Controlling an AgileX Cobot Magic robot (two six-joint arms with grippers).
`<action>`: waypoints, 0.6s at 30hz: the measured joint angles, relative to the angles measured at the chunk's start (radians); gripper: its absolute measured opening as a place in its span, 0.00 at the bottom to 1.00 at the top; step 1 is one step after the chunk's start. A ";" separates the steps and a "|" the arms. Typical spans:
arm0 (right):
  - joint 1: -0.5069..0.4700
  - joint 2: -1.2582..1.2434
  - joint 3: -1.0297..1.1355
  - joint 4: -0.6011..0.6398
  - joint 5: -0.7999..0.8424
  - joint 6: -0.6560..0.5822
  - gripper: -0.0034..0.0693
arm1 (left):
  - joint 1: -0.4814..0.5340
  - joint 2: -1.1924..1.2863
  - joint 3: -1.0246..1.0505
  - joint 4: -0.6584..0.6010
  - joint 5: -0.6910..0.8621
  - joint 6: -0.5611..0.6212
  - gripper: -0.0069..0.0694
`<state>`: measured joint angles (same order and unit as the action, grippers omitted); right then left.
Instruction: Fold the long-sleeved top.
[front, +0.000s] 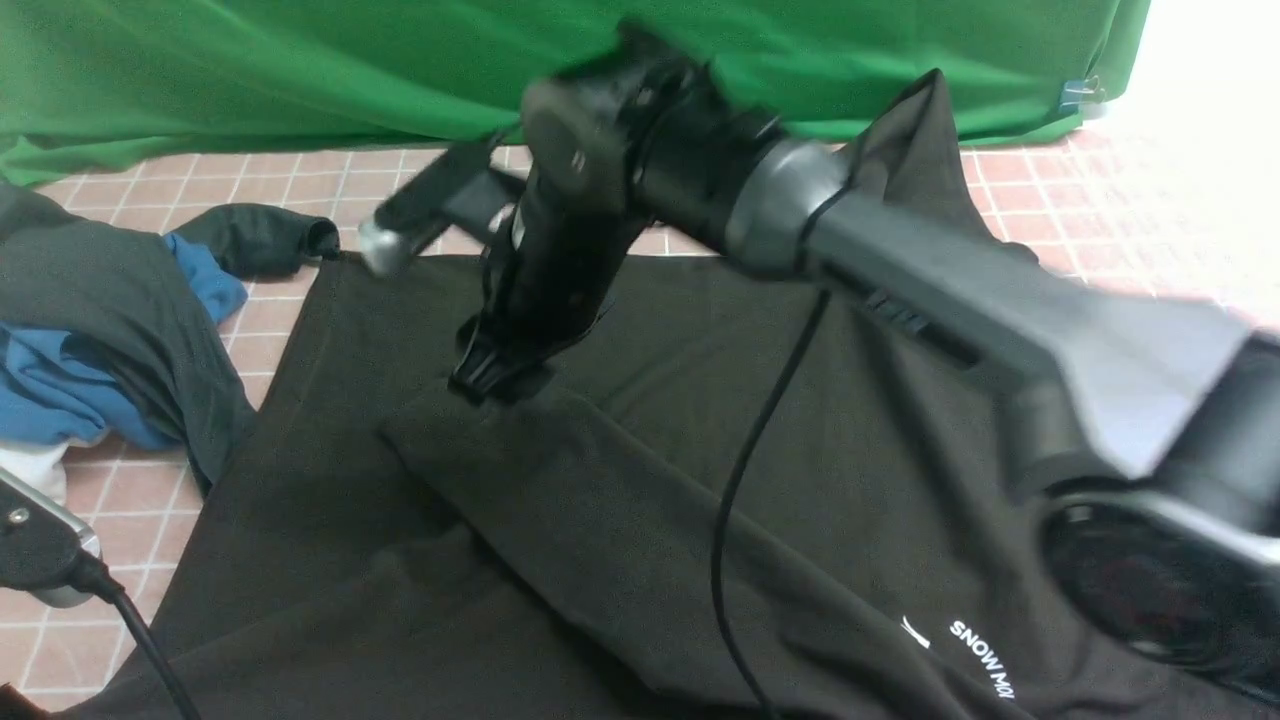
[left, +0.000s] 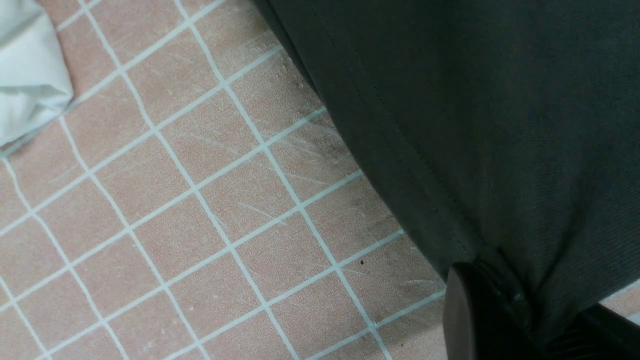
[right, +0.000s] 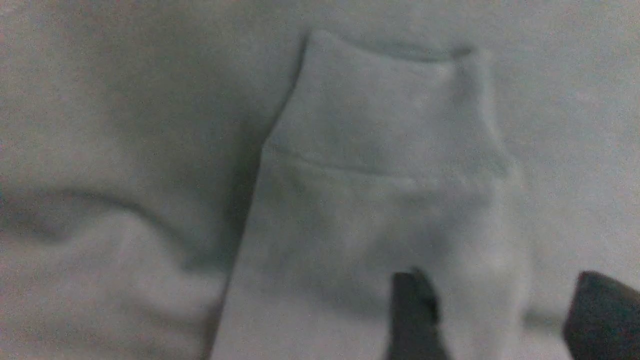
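Black knit, the long-sleeved top (front: 700, 400) lies spread on the tiled counter (front: 1100, 200) across centre frame; your right jaws stand wide over its folded-in sleeve (front: 600, 520), your left jaws pinch its edge, lower left.

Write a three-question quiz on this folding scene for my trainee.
1. True or false: the right gripper is clamped shut on the folded sleeve.
2. What lies on the tiled surface on the robot's left of the long-sleeved top? A: a heap of grey and blue clothes; B: a red towel; C: a cardboard box.
3. Fill in: the ___ gripper pinches the top's edge.
Key: 1 false, its jaws stand apart. 2 A. 3 left: the left gripper is shut on the fabric.
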<state>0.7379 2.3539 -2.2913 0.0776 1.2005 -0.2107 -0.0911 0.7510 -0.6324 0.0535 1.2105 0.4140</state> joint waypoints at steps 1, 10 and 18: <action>-0.001 -0.056 0.054 -0.002 0.002 0.011 0.50 | 0.000 0.000 0.000 0.000 0.000 0.000 0.16; -0.023 -0.625 0.840 -0.090 -0.008 0.121 0.48 | 0.000 0.000 0.000 0.000 -0.002 0.000 0.16; -0.220 -1.008 1.403 -0.116 -0.085 0.256 0.71 | 0.000 0.000 0.000 0.000 -0.034 0.000 0.16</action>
<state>0.5183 1.3459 -0.8878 -0.0382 1.1152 0.0457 -0.0911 0.7510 -0.6324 0.0535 1.1764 0.4140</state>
